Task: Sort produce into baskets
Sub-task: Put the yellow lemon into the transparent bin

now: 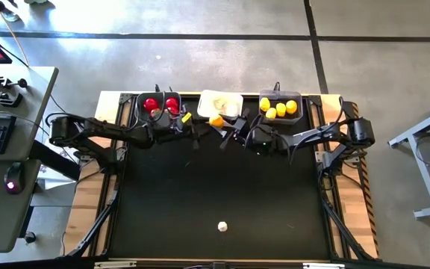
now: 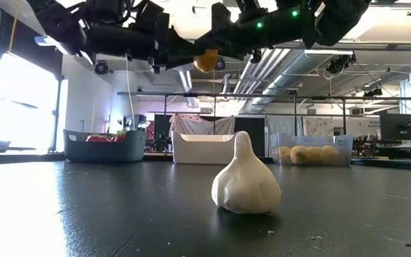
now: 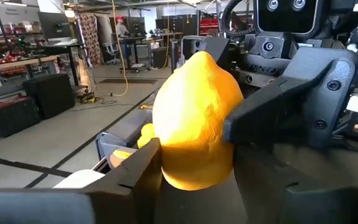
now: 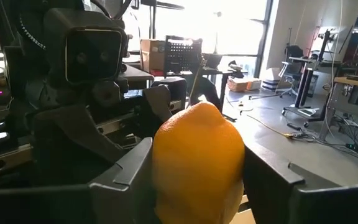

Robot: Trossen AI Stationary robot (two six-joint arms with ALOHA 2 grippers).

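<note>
A lemon (image 3: 194,121) is clamped at once between the left gripper (image 1: 187,119) and the right gripper (image 1: 226,128), long axis upright, nipple end up, above the table's far edge by the white basket (image 1: 220,103). Tomatoes (image 1: 160,104) and lemons (image 1: 278,108) fill the flanking baskets; a garlic bulb (image 2: 246,178) lies apart, near the front

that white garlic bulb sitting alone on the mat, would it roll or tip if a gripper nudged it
The garlic bulb stands upright on a broad, lumpy base, so a light nudge would probably slide or rock it rather than roll it. Its narrow neck sits high, so a push up there may well tip it. It looks like a smooth, hard toy, so probably stiff, light and a bit slippery on the black mat.
</note>
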